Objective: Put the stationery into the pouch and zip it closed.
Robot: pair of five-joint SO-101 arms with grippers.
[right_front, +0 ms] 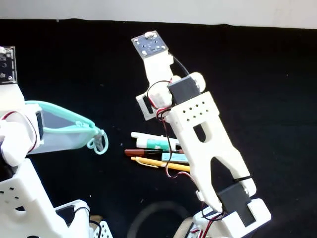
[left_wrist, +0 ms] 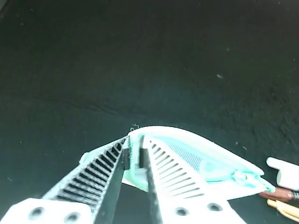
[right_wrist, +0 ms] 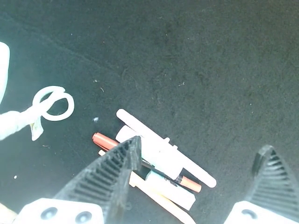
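Right gripper point(right_wrist: 201, 147): jaws spread wide, nothing between them. It hangs directly over the stationery point(right_wrist: 159, 156), with one fingertip above the near end of the pile and the other well to the far side.

Pile under that gripper, pieces touching or overlapping:
- white marker point(right_wrist: 163, 147) on top
- red-brown pen point(right_wrist: 103, 140) poking out beside it
- yellow pen point(right_front: 158, 162) at the edge nearest the arm's base
- teal-and-white piece point(right_wrist: 170, 186), kind not clear

All of them lie flat on the black table point(right_front: 257, 99), and none is lifted.

Left gripper point(left_wrist: 135, 156): fingers pinched together on the rim of the pouch point(left_wrist: 196, 161), with a fold of mint fabric clamped between the pads. The pouch runs out from that grip toward the pile. Its ring pull point(right_front: 99, 141) hangs at the far end, near the marker tips but apart from them. The mouth looks slack and partly gaping, though I cannot see inside.

Progress, as judged:
- Done: pouch secured and held up for loading.
- Not done: every visible item is outside the pouch.
- Next: the first pick, then several transfers.
- Last: the zip, which appears unclosed.
- Overall: early stage.
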